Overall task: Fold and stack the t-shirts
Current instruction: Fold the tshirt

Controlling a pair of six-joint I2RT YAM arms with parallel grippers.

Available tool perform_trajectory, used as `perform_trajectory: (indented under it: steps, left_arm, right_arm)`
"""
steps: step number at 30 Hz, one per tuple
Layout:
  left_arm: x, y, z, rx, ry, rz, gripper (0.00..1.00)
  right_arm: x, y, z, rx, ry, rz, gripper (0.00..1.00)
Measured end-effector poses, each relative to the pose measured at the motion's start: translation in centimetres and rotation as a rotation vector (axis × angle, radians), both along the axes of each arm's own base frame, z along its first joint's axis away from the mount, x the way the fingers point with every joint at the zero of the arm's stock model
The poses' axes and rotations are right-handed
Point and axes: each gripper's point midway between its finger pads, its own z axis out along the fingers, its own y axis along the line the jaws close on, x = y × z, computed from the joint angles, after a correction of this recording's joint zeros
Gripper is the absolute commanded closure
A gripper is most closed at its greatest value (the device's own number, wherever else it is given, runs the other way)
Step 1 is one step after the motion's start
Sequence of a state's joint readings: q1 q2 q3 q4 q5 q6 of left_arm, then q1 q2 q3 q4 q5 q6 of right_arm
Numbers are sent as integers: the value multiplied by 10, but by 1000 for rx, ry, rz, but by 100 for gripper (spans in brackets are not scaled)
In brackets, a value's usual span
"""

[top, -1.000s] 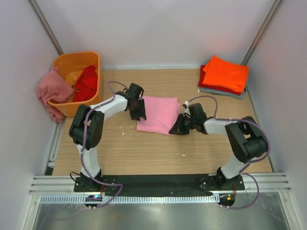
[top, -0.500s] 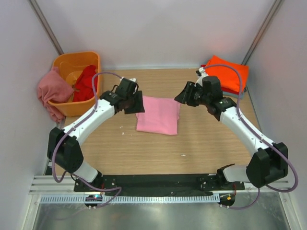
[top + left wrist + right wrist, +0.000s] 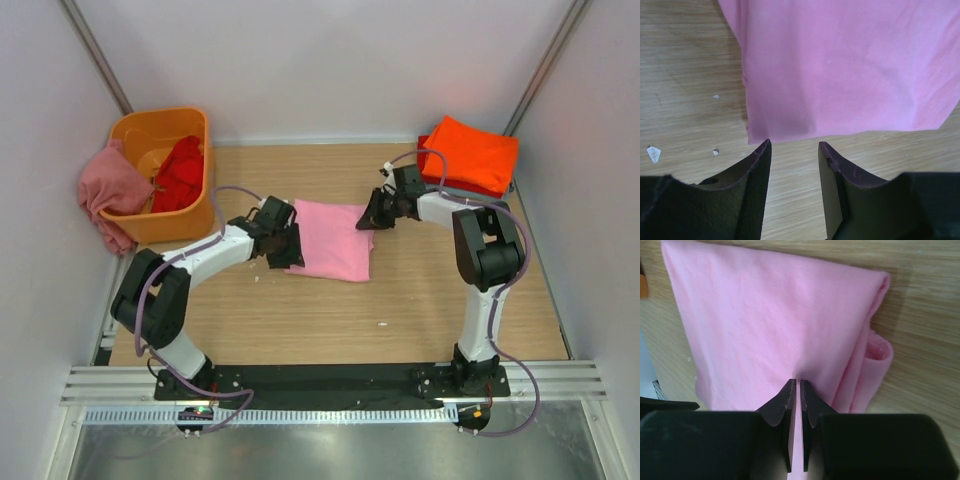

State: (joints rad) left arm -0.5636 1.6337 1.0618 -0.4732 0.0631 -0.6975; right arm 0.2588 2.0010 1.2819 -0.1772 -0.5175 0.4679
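Note:
A folded light pink t-shirt [image 3: 335, 238] lies mid-table. My left gripper [image 3: 283, 247] is open and empty at its near left corner; in the left wrist view its jaws [image 3: 794, 145] stand apart just short of the shirt's edge [image 3: 850, 65]. My right gripper [image 3: 372, 215] is at the shirt's far right corner. In the right wrist view its jaws [image 3: 797, 382] are shut, tips down on the pink cloth [image 3: 765, 315], with no fabric visibly pinched. An orange t-shirt [image 3: 470, 152] tops a stack with red and grey-blue ones at the back right.
A rigid orange tub [image 3: 140, 130] stands at the back left with a red t-shirt [image 3: 180, 172] in it and a dusty rose t-shirt [image 3: 108, 188] draped over its left wall. Small white crumbs [image 3: 653, 153] lie on the wood.
My left gripper moved from the shirt's left side to its near left corner. My right gripper came down from above the table onto the shirt's far right corner.

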Motion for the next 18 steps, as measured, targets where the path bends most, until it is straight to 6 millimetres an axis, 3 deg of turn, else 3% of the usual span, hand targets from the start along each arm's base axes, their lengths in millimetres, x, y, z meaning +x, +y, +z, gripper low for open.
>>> perform_trajectory:
  steps: [5, 7, 8, 12, 15, 18]
  left_arm:
    - [-17, 14, -28, 41, 38, 6, 56]
    - [-32, 25, -44, 73, 78, 10, 57]
    - [-33, 25, -43, 65, 74, 10, 57]
    - [-35, 28, -42, 65, 58, 16, 57]
    - [-40, 31, -32, 70, 57, 15, 54]
    - [-42, 32, 1, 63, 29, -3, 50]
  right_arm:
    - [5, -17, -12, -3, 13, -9, 86]
    - [7, -20, -15, 1, 19, -10, 82]
    - [7, -21, -15, 8, 23, -9, 79]
    - [11, -17, -5, 30, 22, 13, 43]
    - [19, -13, 14, 39, -5, 29, 27]
    - [23, -14, 49, 33, -56, 25, 16]
